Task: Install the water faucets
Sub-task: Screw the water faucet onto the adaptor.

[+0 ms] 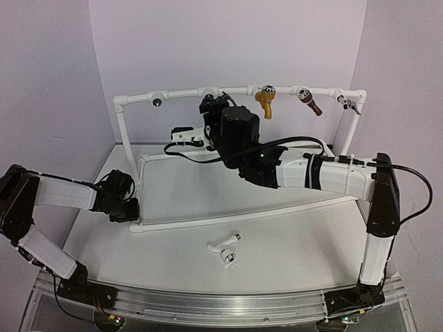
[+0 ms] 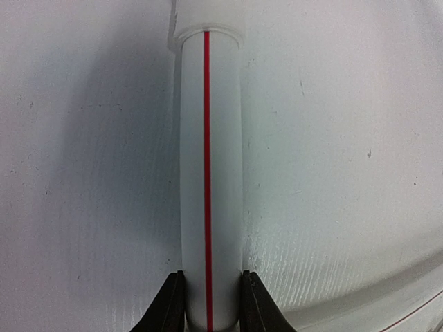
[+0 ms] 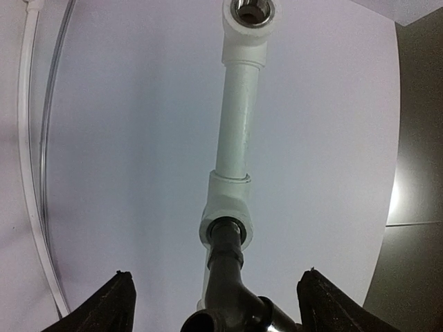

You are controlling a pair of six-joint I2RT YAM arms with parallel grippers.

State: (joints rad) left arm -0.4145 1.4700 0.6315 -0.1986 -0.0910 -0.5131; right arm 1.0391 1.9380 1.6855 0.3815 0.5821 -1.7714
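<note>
Right wrist: black faucet (image 3: pixel 228 297) sits thread-first in a tee fitting (image 3: pixel 227 221) on the top rail of the pipe frame (image 1: pixel 187 95). Right jaws are spread either side of it, touching nothing. My read is that the first faucet is seated, but I can't tell how tight.

Left jaws pinch the base pipe (image 2: pixel 208 173), bracing the frame.

White faucet (image 1: pixel 225 250) lies loose on the worktop (image 1: pixel 297 242), near the front edge between the arm bases.

Next move, as I judge it: close the right jaws on the black faucet again, then back the right arm off, grab the white one by its body with the thread end free, and take it to the empty fitting (image 1: pixel 158 102) at the rail's left.

Worktop is white and matte. Walls (image 1: pixel 41 83) are plain pale lilac.
</note>
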